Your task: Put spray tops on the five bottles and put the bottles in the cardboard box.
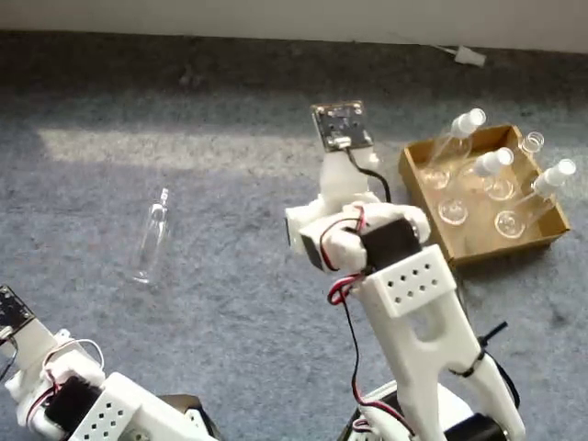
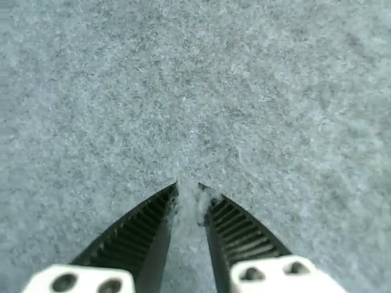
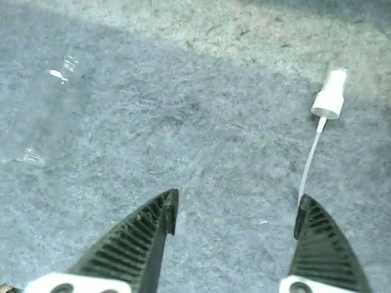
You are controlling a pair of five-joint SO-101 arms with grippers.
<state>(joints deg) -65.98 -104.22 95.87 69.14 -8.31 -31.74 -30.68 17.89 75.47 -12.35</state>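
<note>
The right gripper point(image 3: 237, 201) is gaping wide and empty over the carpeted table point(image 3: 201, 122), one finger just beside the thin tube of a single loose spray top point(image 3: 330, 97). A clear bottle point(image 3: 36, 122), faint and hard to make out, is lying on its side well apart. The left gripper point(image 2: 187, 186) is sitting all but closed, holding nothing. Four bottles are leaning in the cardboard box point(image 1: 514, 244), three wearing tops, one bare-necked.

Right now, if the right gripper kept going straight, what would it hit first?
Probably bare carpet: the open right gripper aims between the lying bottle and the loose spray top, though depth is hard to judge.
</note>
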